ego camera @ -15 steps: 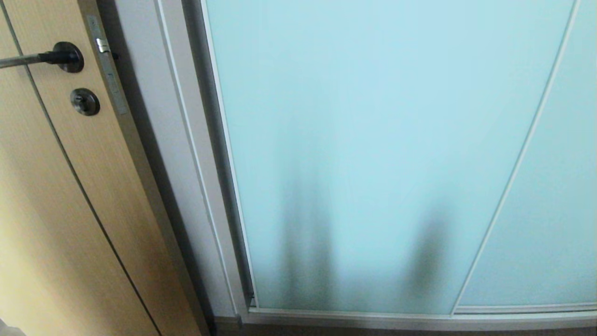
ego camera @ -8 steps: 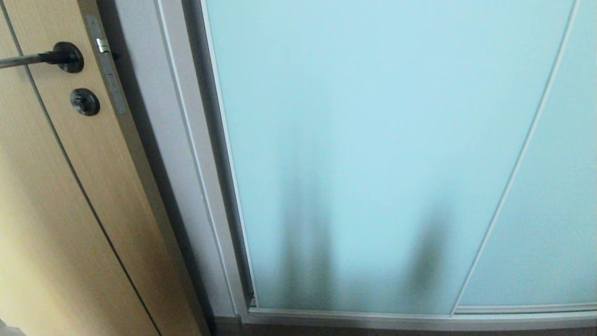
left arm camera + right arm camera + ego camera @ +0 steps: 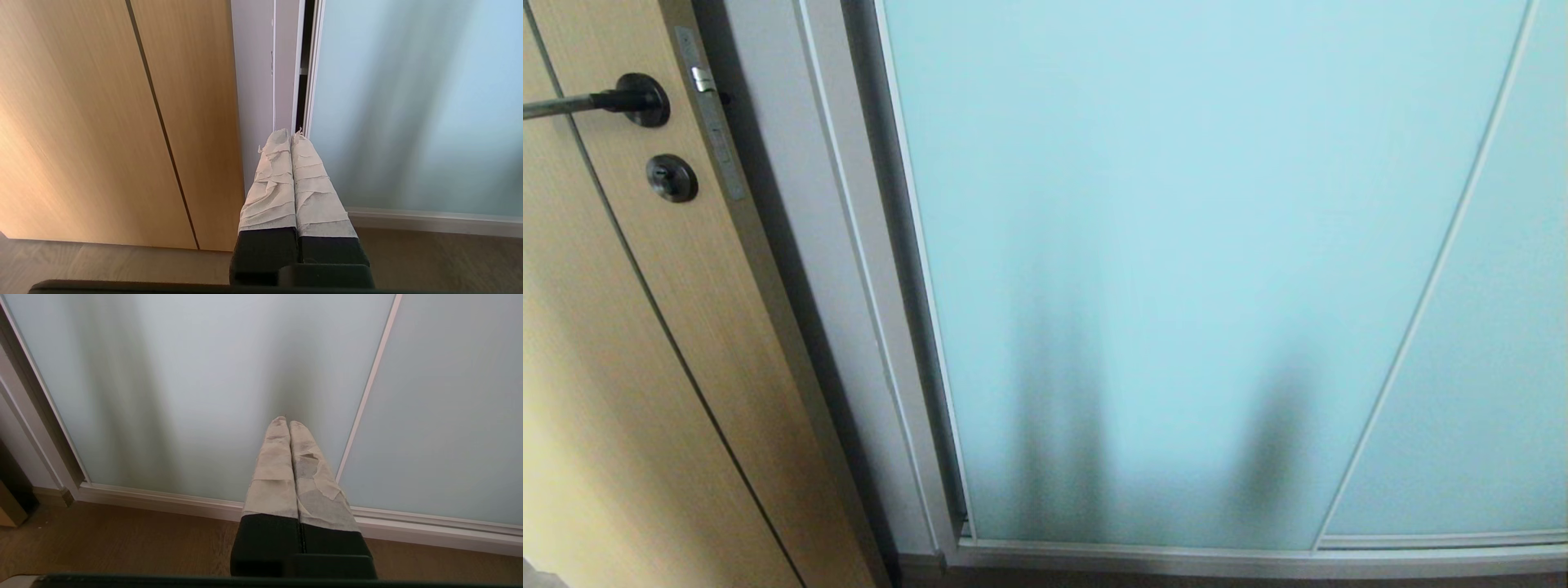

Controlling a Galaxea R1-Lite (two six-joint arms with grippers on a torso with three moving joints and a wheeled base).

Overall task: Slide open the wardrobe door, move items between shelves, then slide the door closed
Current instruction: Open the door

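No change is seen: the frosted pale blue-green sliding wardrobe door (image 3: 1176,245) remains slightly open (both end effectors (image 3: 291,134) (image 3: 285,421) clenched, empty).

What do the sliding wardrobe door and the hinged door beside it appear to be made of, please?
The sliding wardrobe door looks like frosted pale blue-green glass: matte, with dark shapes showing blurred through it, in a thin silvery frame, probably metal. The hinged door looks like light wood or a wood-look laminate, with fine grain lines and a satin finish.
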